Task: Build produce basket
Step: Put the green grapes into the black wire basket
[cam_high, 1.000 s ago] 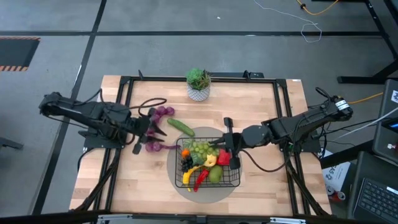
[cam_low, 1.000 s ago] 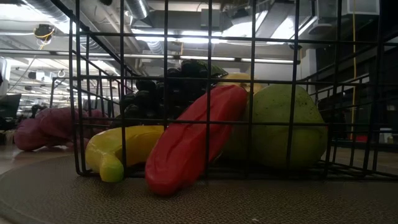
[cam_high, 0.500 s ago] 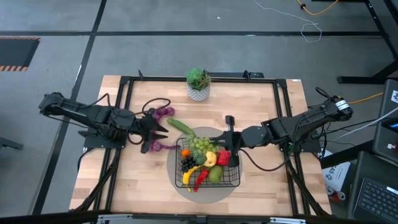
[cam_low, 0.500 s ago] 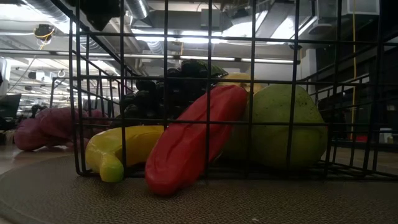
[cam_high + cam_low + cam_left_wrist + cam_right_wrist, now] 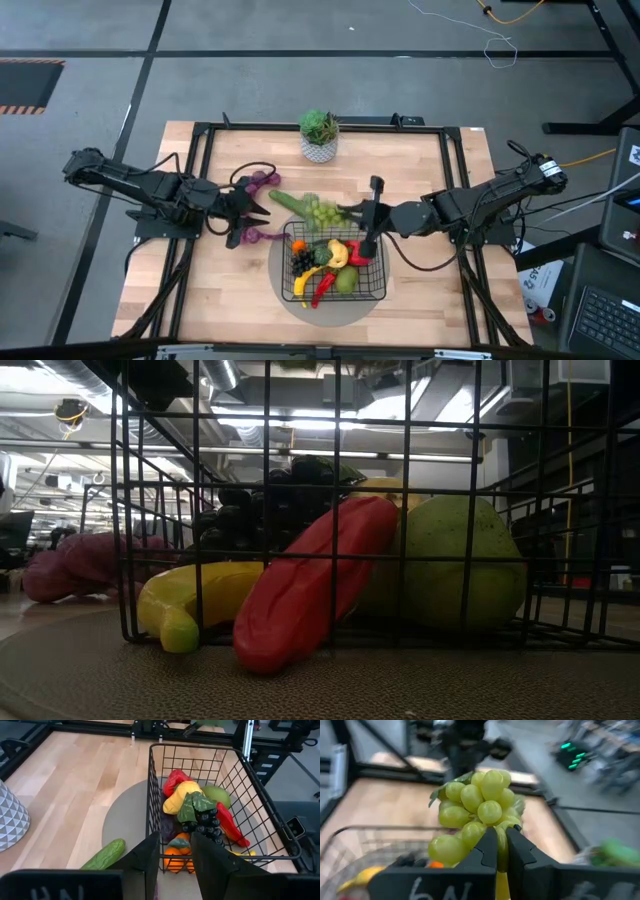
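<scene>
A white potted plant (image 5: 319,135) stands at the far side of the wooden counter (image 5: 420,180), well apart from everything else. A round grey mat (image 5: 283,300) lies under the basket (image 5: 372,292), a square black wire one with low sides. On the counter beside the basket's far-left corner lies a cucumber (image 5: 288,202), and purple pieces (image 5: 262,179) of produce (grapes or eggplant, hard to say which) lie near the left gripper (image 5: 262,207), one of them just on its near side (image 5: 255,235). Black frame rails (image 5: 200,160) run along the counter edges.

The left gripper hovers well above the counter just left of the basket with its fingers spread and nothing between them; its wrist view looks straight over the wire wall into the basket.

The right gripper (image 5: 358,213) is above the basket's far edge, its fingers pressed tight on the stem of a bunch of green grapes (image 5: 476,810), which hangs clear of the wire, lifted over the far-left corner (image 5: 320,211).

Inside the basket lie a yellow banana (image 5: 195,598), a red pepper (image 5: 305,585), a green pear (image 5: 455,565), black grapes (image 5: 204,826) with green leaves, an orange (image 5: 179,857) and another red piece (image 5: 176,778) at the back.
</scene>
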